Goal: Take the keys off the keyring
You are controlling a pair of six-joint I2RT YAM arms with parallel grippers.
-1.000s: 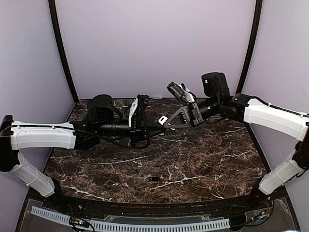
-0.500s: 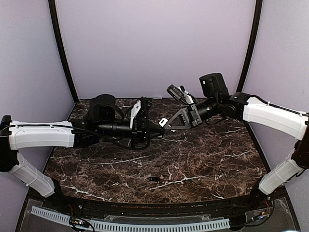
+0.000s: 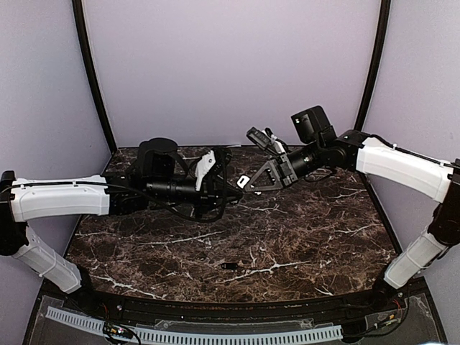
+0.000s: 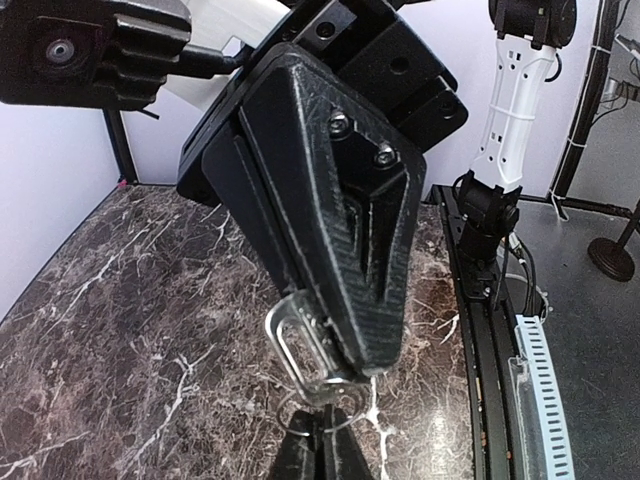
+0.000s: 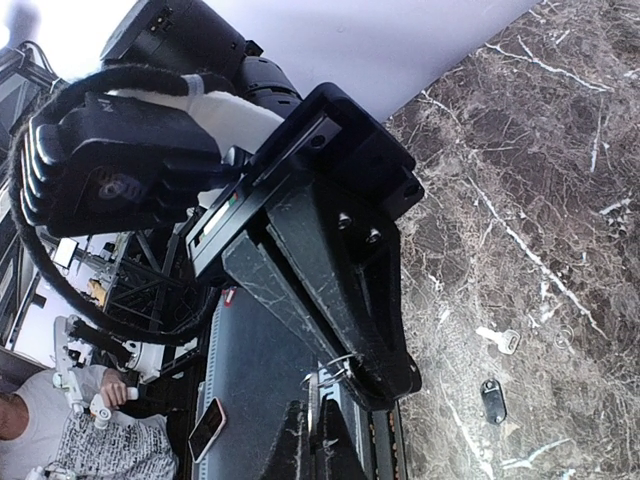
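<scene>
Top view: the left gripper (image 3: 237,189) and right gripper (image 3: 247,182) meet tip to tip just below centre frame, over the glossy veined table (image 3: 323,237). A tiny dark key (image 3: 228,266) lies at lower centre, well apart from both.

Left wrist view: the keyring (image 4: 298,340) is a thin, silvery bent wire loop at lower centre. It is pinched at the tip of the right gripper's matte black, wedge-shaped fingers, and the left gripper's own fingers, at the bottom edge, are closed on its lower end.

Right wrist view: both pairs of fingers are clamped on the wire. At lower right a pale flat key (image 5: 498,340) lies on the stone beside the dark key.

I judge the step to be working the ring between both grippers – whether a key hangs on it I cannot tell. If one does, the next move calls for a small, careful twist to spread the coil
</scene>
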